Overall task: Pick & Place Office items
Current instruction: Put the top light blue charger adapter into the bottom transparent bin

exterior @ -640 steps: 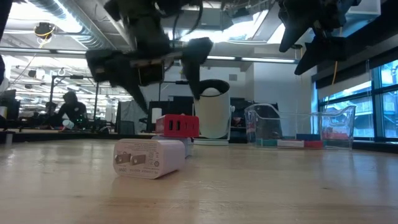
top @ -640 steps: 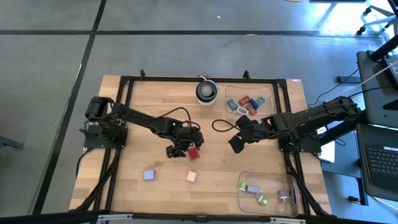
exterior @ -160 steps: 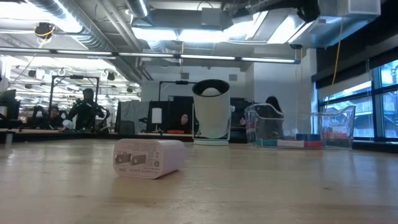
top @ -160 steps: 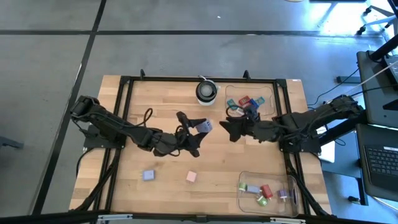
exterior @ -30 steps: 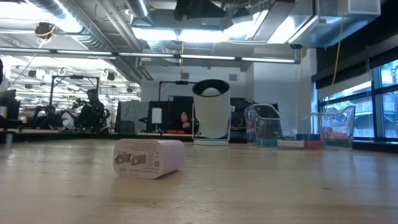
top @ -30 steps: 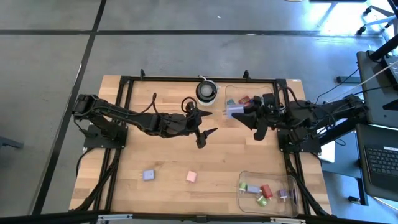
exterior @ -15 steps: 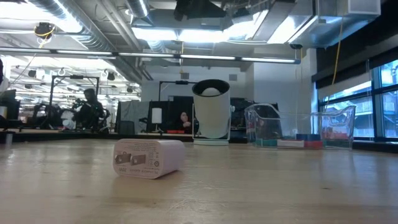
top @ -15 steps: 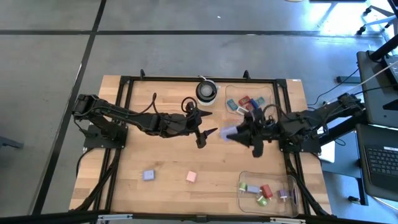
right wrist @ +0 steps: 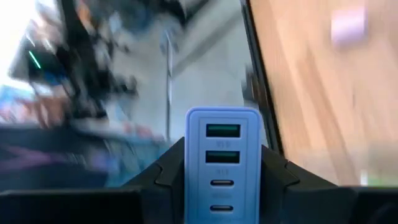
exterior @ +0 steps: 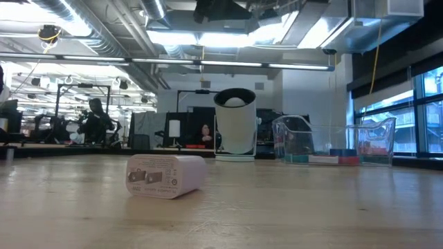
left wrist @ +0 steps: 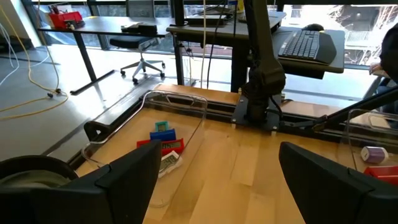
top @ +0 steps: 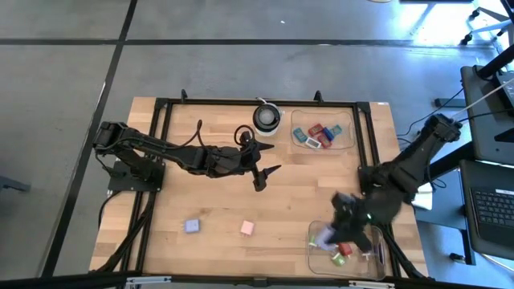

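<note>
Gripping lilac charger [right wrist: 223,163] | right gripper [right wrist: 223,186] | left gripper [top: 263,163] spread

Two clear trays [top: 345,120], two loose chargers [top: 192,226]

- My wooden table [top: 209,201] sits inside a black frame, on a grey floor.
- A round white-and-black object [top: 267,118] stands near the table's far edge; in the low view [exterior: 235,124] it rises as an upright cylinder.
- A clear tray [top: 347,128] lies just beside it, at the far right corner.
- A second clear tray [top: 315,255] lies at the near right corner.
- Beyond the table I see desks and a keyboard [left wrist: 311,43].
</note>
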